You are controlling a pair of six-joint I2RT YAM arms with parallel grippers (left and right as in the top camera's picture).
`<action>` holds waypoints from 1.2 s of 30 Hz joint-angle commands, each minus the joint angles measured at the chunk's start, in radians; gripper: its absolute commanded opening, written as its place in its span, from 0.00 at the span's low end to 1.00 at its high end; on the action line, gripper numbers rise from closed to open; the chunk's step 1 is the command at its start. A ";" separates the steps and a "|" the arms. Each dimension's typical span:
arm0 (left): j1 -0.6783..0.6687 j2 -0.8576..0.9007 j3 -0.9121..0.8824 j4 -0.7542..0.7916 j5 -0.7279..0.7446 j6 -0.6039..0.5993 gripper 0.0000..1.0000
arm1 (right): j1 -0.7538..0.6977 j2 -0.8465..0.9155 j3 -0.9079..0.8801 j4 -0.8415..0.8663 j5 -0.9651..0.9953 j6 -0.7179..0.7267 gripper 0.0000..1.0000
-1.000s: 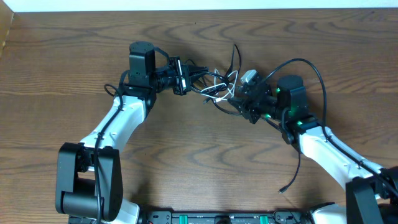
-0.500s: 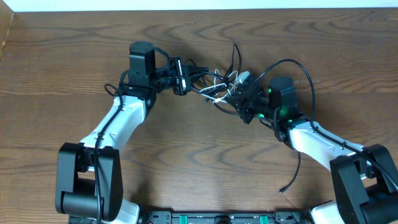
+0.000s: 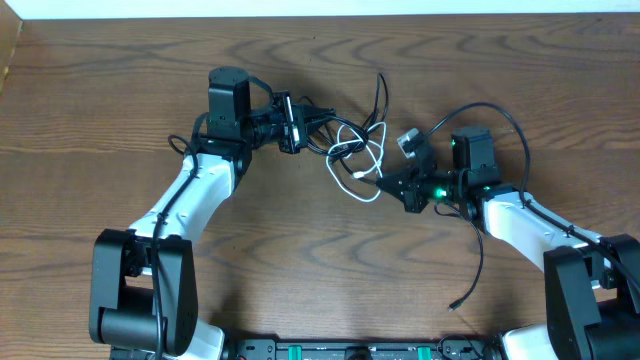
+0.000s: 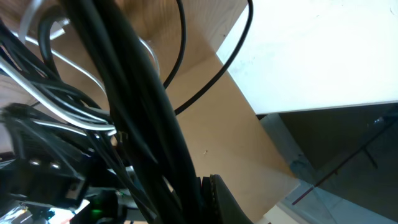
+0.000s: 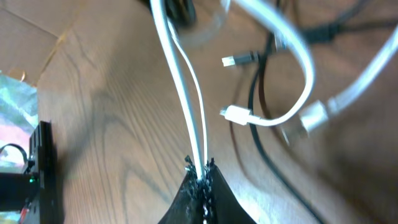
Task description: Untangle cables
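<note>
— How far along is the job?

— Not far, I'd judge. Nearest us, on the right, a thin black cord (image 3: 479,262) with a plug end lies by itself on the table (image 3: 320,270). The right arm hides its upper run, so I can't tell whether it is free of the rest.

— And the grippers?

— The right gripper (image 5: 200,167) is pinched tight on a doubled strand of the white cable (image 5: 307,70), which runs away from it in loose loops toward the middle of the table. Further back and to the left, the left gripper (image 3: 292,122) is clamped on the black cables (image 4: 124,93). A bunch of them passes right across its wrist camera.

— So the cables (image 3: 335,128) are apart?

— No. Between the two grippers the white loops cross the black ones, and small plug ends (image 5: 236,115) lie among them. The knot looks loose rather than tight, but each cord has yet to be drawn clear and laid on its own.

— The surface?

— A flat table of dark brown wood grain, matte, with the arms reaching in from the near edge.

— And beyond it?

— Along the far edge, a plain white wall (image 3: 300,8).
</note>
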State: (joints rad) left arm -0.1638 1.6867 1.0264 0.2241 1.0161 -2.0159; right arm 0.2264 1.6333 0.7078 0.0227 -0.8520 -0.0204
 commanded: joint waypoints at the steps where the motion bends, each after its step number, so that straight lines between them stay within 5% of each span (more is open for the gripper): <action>1: 0.006 -0.009 0.011 0.003 0.020 -0.002 0.08 | -0.008 -0.016 -0.003 -0.080 0.121 -0.037 0.01; 8: 0.099 -0.009 0.011 0.003 0.020 0.005 0.08 | -0.145 -0.111 -0.003 -0.331 0.457 0.035 0.01; 11: 0.127 -0.009 0.011 0.003 0.020 0.119 0.08 | -0.223 -0.186 -0.003 -0.381 0.462 0.035 0.01; 14: 0.131 -0.009 0.011 0.003 0.020 0.499 0.08 | -0.288 -0.277 -0.003 -0.381 0.430 0.071 0.01; 18: 0.113 -0.009 0.011 0.003 0.041 0.791 0.08 | -0.286 -0.327 -0.003 -0.367 0.311 0.072 0.02; 23: 0.106 -0.009 0.011 0.042 0.168 0.838 0.08 | -0.234 -0.321 -0.003 -0.272 0.113 0.072 0.31; 28: 0.105 -0.009 0.011 0.145 0.283 0.818 0.08 | -0.156 -0.321 -0.003 -0.159 0.108 0.085 0.46; 31: 0.103 -0.009 0.011 0.202 0.322 0.877 0.08 | -0.120 -0.320 -0.003 -0.070 0.109 0.278 0.43; 32: 0.096 -0.009 0.011 0.224 0.332 0.965 0.08 | -0.109 -0.320 -0.003 -0.037 0.103 0.363 0.35; 36: 0.064 -0.009 0.011 0.227 0.335 1.143 0.08 | -0.107 -0.320 -0.003 -0.010 0.040 0.425 0.33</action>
State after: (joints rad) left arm -0.0734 1.6867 1.0264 0.4408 1.3037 -1.0683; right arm 0.1120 1.3148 0.7044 0.0032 -0.7464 0.2852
